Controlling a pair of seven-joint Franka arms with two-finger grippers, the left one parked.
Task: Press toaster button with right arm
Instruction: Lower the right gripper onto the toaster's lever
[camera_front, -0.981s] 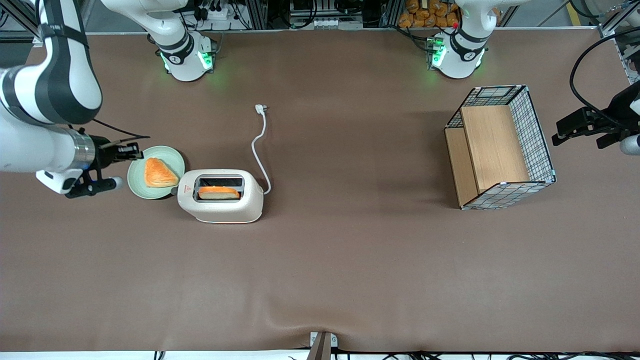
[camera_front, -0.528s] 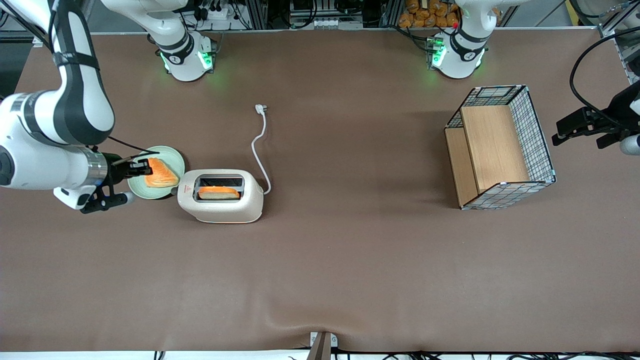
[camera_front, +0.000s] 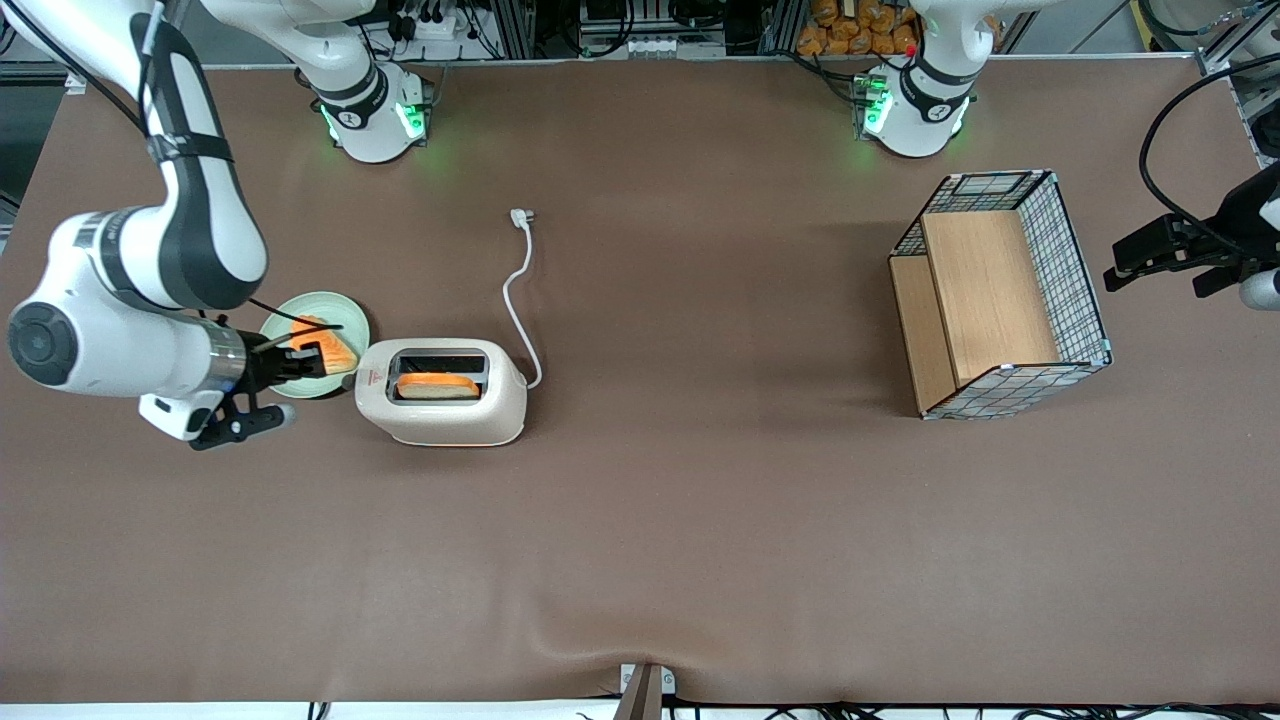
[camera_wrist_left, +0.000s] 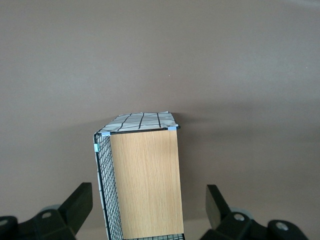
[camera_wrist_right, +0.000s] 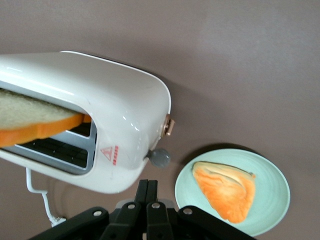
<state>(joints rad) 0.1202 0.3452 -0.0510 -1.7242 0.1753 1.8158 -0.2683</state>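
I see the toaster (camera_front: 441, 391) beside the plate (camera_front: 283, 385), its button (camera_wrist_right: 161, 158) on the end facing my closed claw (camera_wrist_right: 147, 189), and I fear the fingertips slide off this small knob and only push the toaster away.
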